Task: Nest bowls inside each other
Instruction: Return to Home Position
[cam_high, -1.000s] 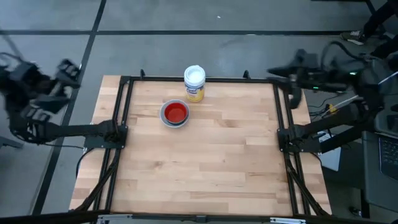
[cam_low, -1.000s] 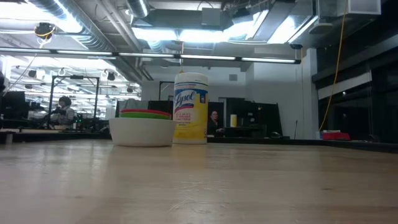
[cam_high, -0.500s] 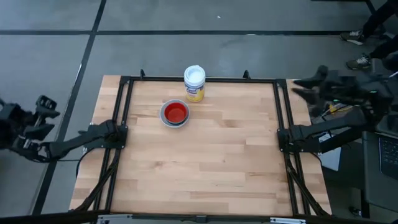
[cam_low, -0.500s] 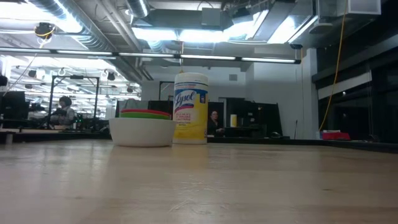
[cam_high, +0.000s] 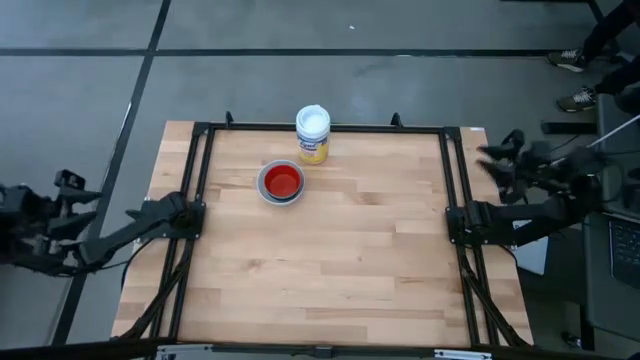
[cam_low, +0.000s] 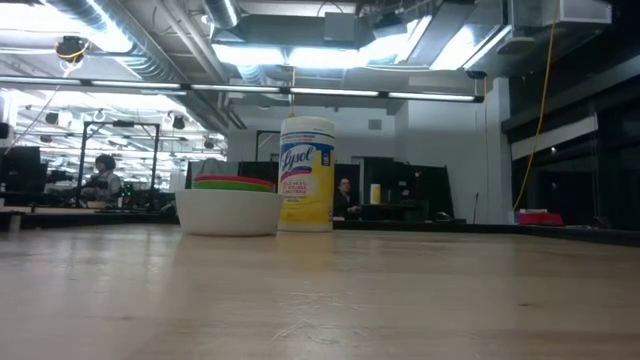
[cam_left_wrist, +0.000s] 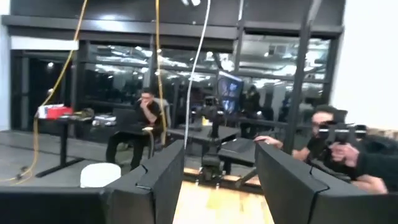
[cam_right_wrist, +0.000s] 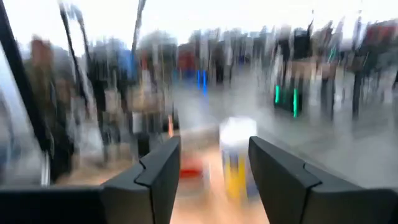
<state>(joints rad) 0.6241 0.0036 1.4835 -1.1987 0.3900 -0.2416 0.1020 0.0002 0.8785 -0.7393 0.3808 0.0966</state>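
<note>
Bowls (cam_high: 281, 183) clear of table (cam_high: 330, 270) edges

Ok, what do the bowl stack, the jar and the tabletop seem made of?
Bowl stack: likely plastic; smooth, matte white on the outside, with thin green and red rims showing on top. Jar: probably plastic, with a yellow printed label and a white lid. Tabletop: wood, pale planks with visible grain and joints, low sheen.

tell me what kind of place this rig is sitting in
Probably an open-plan robotics lab or office: bare ceiling ducts and strip lights overhead, a person seated at a desk, a framed wooden worktable.
</note>
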